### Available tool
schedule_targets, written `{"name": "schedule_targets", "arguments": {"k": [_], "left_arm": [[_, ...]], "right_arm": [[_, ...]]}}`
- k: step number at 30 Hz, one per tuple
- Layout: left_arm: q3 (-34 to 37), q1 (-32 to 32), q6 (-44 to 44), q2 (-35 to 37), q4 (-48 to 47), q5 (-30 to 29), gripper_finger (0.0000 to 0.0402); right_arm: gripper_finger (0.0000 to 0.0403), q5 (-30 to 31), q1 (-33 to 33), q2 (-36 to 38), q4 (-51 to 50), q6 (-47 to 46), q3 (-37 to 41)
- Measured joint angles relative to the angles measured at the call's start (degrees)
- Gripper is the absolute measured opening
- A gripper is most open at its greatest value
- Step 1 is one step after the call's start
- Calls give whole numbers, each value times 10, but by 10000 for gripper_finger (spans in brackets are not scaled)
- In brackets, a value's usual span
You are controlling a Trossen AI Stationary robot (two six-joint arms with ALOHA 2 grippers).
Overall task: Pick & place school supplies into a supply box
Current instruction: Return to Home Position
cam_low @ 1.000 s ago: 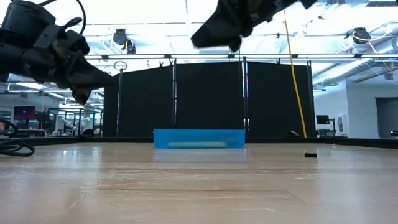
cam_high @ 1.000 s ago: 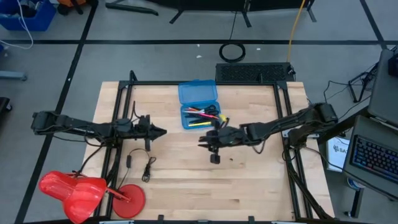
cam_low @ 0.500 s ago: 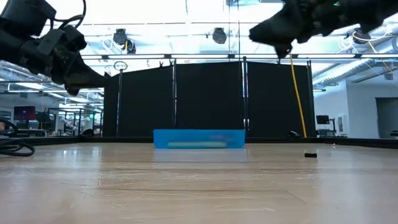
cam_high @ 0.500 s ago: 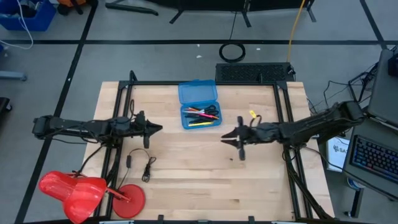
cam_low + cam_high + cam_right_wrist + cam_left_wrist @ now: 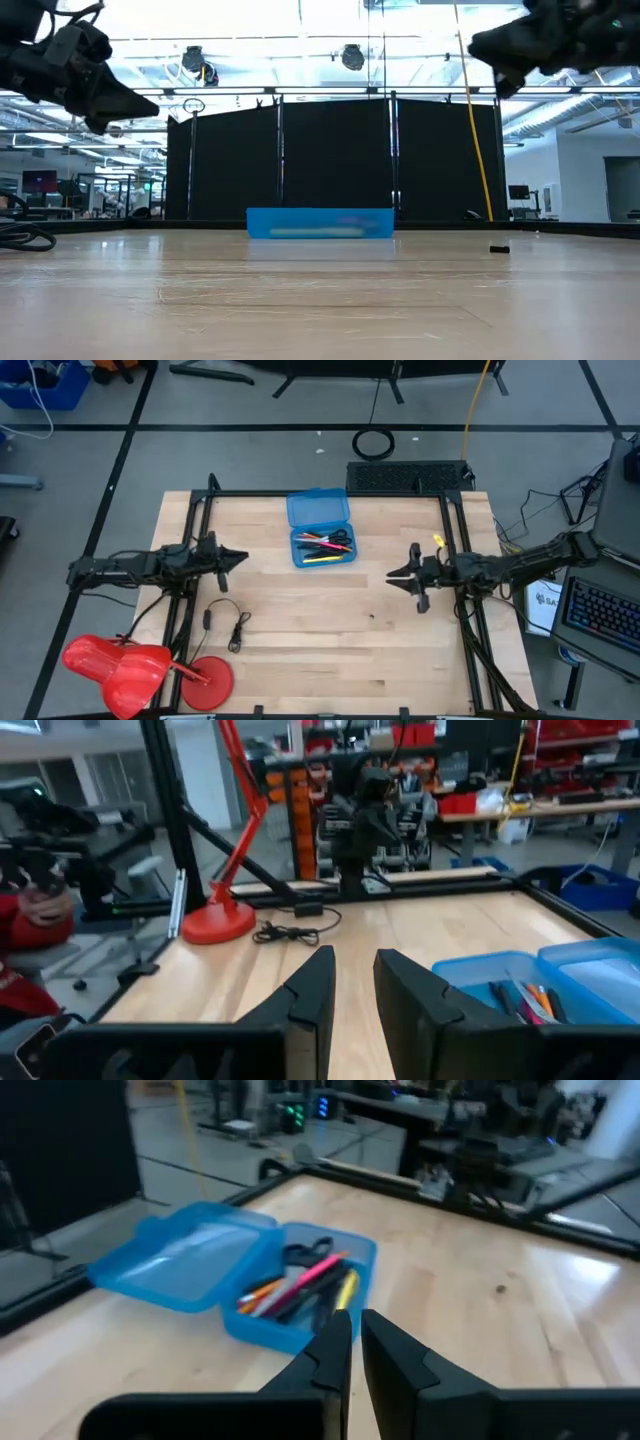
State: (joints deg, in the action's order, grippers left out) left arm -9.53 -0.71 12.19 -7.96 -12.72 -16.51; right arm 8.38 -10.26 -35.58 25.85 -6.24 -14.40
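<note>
Bright blue plastic pencil case (image 5: 318, 508), upper centre, seems light, stiff, slippery; grasp its rim. Left gripper (image 5: 236, 555) jaws closed, right gripper (image 5: 404, 582) jaws slightly apart.

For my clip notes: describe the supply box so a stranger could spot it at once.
On the wooden table, near the middle of its top edge in the high view, lies the supply box: a small bright blue case, lid open, pens and scissors inside. The other blue container, a darker bin, stands on the floor beyond the table.
</note>
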Motion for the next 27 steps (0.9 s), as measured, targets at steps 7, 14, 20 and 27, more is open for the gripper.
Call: {"name": "schedule_targets", "arguments": {"k": [7, 14, 20, 27], "left_arm": [[-20, 0, 1, 77, -81, -20, 31], [-45, 0, -5, 77, -124, -20, 31], [-55, 0, -12, 77, -124, -14, 31], [-81, 0, -26, 77, -126, -21, 31]], "right_arm": [[66, -10, 0, 110, -11, -1, 69], [66, -12, 0, 205, -73, -2, 104], [66, -12, 0, 266, -133, -6, 115], [66, 29, 4, 329, -240, -21, 117]]}}
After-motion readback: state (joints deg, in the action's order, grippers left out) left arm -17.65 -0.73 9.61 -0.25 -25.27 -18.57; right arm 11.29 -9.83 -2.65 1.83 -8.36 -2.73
